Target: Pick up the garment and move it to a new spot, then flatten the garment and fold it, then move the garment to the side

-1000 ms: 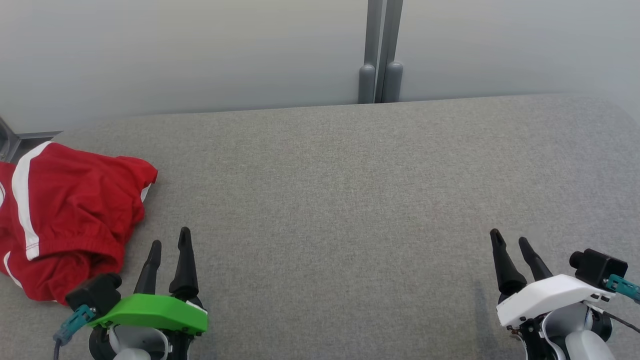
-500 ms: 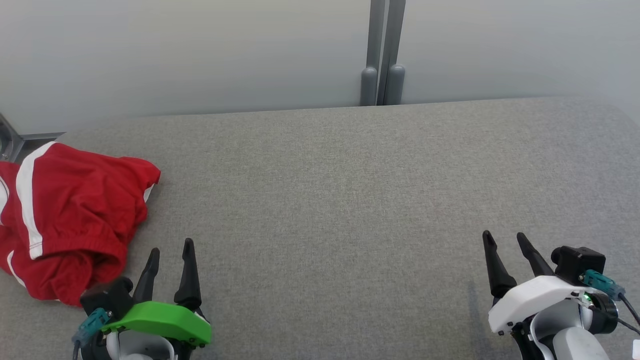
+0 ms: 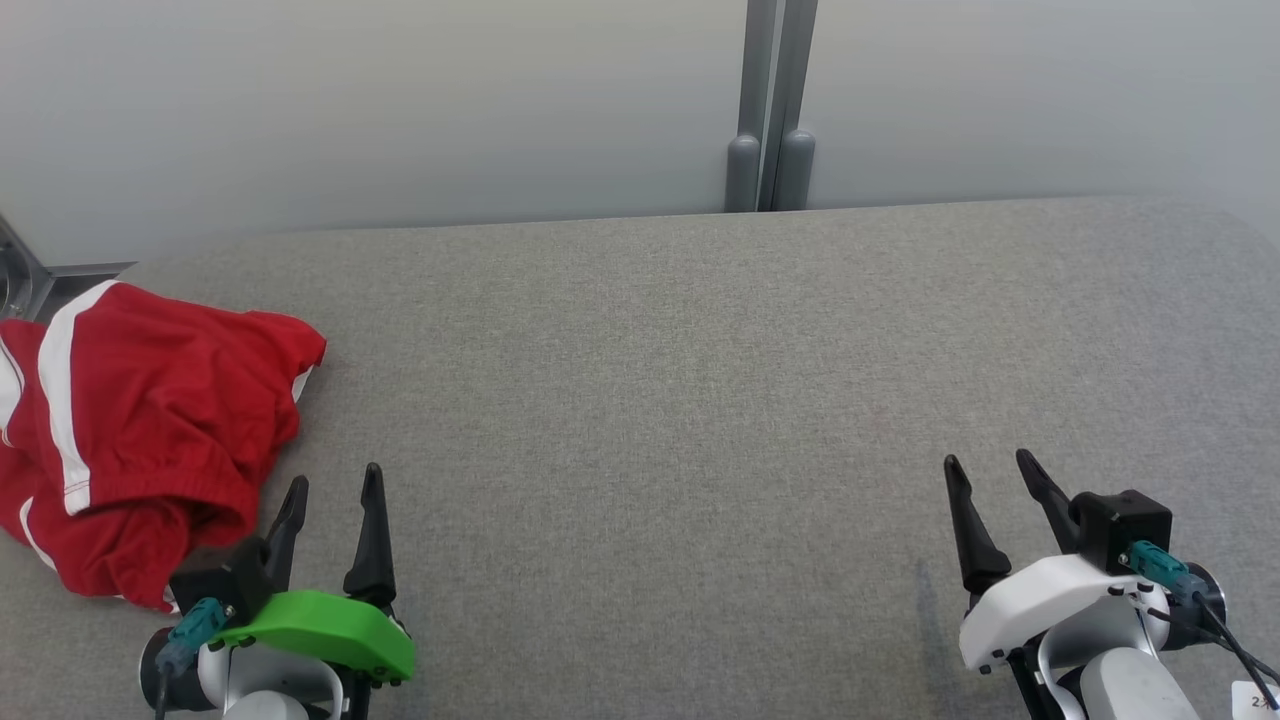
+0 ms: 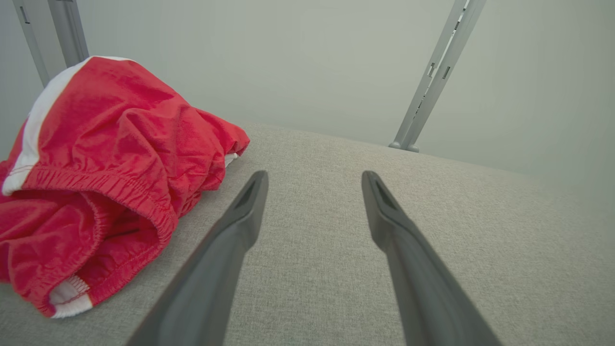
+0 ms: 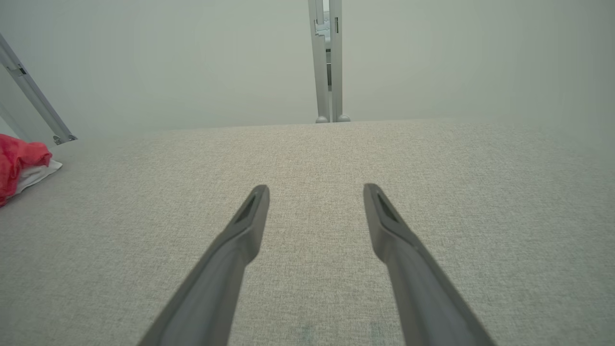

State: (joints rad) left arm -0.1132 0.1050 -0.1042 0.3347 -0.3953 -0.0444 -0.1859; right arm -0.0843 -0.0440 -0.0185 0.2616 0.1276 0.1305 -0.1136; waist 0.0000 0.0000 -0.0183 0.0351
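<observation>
Step one, the pick-up, not started. Garment [image 3: 150,430] is a pair of red shorts with white side stripes, lying in a crumpled heap at 9 o'clock on the grey worktop [image 3: 700,400]. Part of it runs off the head view's edge. Nothing flattened or folded yet.

Left claw [image 3: 335,475] is at 7 o'clock, fingers spread and empty, just beside the heap's near edge. As far as I can tell it isn't touching. Right claw [image 3: 988,458] is at 5 o'clock, also spread and empty, well apart from the cloth.

In the left wrist view the elastic waistband [image 4: 110,190] bunches toward the claw, at its 9 to 10 o'clock.

Next move, my read: left claw swings toward 10 o'clock, drops onto the waistband or a raised fold, pinches, lifts. The middle of the worktop looks like the new spot.

Risk: it catches only a loose fold and the heap drags instead of lifting.
</observation>
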